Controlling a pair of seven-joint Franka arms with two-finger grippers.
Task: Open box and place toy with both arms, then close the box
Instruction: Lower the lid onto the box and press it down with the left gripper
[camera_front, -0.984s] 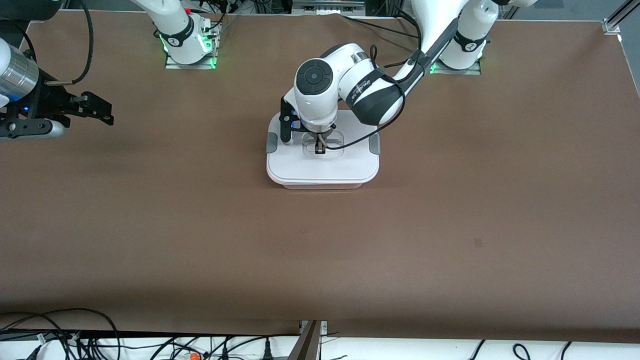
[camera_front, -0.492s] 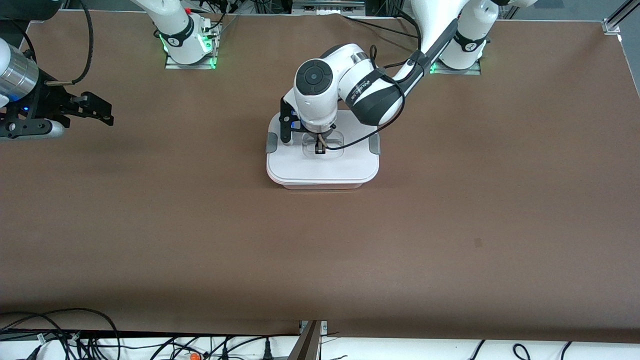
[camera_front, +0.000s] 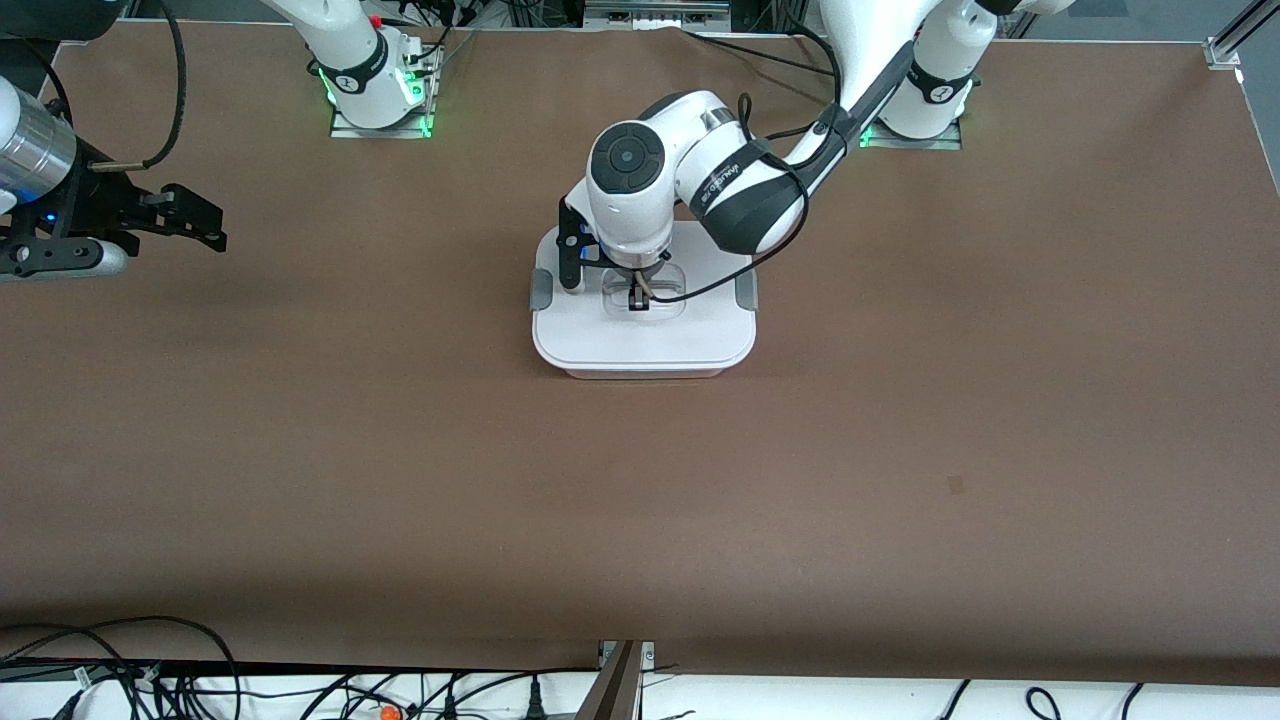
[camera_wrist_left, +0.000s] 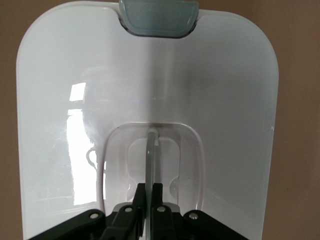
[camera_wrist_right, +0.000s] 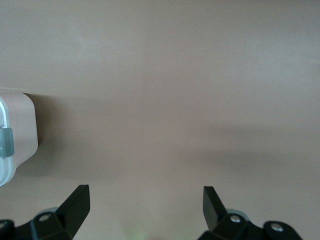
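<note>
Item, box (camera_front: 643, 335) mid-table, lid on: my left gripper (camera_front: 638, 296) pinches its centre handle (camera_wrist_left: 151, 150), so I judge pressing the lid level seats it best, while my right gripper (camera_wrist_right: 145, 202) waits wide open at nine o'clock.

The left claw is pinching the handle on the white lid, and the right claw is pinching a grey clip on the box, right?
Not quite. The right claw is open and holds nothing; it hangs over bare table, as the right wrist view shows. The left claw does pinch the lid's handle on the box.
</note>
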